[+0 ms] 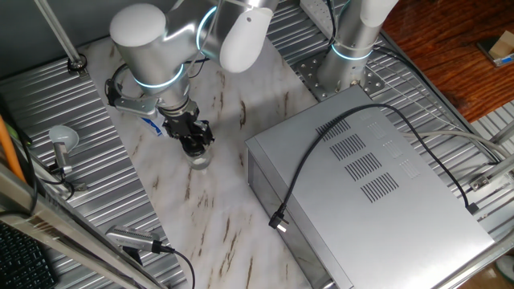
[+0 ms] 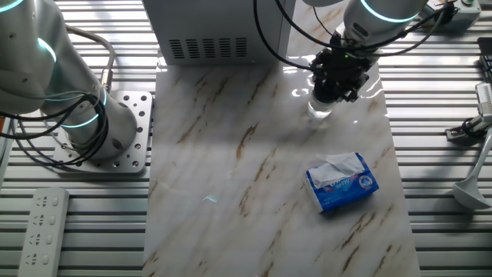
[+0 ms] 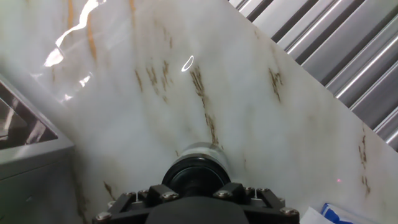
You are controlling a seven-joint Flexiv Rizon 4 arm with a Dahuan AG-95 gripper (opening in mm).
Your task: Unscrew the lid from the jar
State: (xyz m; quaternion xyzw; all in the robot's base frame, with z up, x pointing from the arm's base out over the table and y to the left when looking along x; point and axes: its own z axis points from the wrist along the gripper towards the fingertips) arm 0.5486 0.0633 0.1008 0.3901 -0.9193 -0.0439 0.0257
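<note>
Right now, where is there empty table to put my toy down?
The marble between the blue-and-white packet and the grey metal box is bare, and so is the stretch toward the arm's base. It is taken where the claw sits on the jar.

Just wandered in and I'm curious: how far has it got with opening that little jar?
Done: the hand has reached the jar and sits on top of it. In hand: gripping the black lid, apparently. Left: the lid looks still on, so the unscrewing and lifting off remain.

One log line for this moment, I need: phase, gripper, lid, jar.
phase: grasp at lid | gripper: on lid, closure unclear | lid: on jar | jar: upright on marble table
</note>
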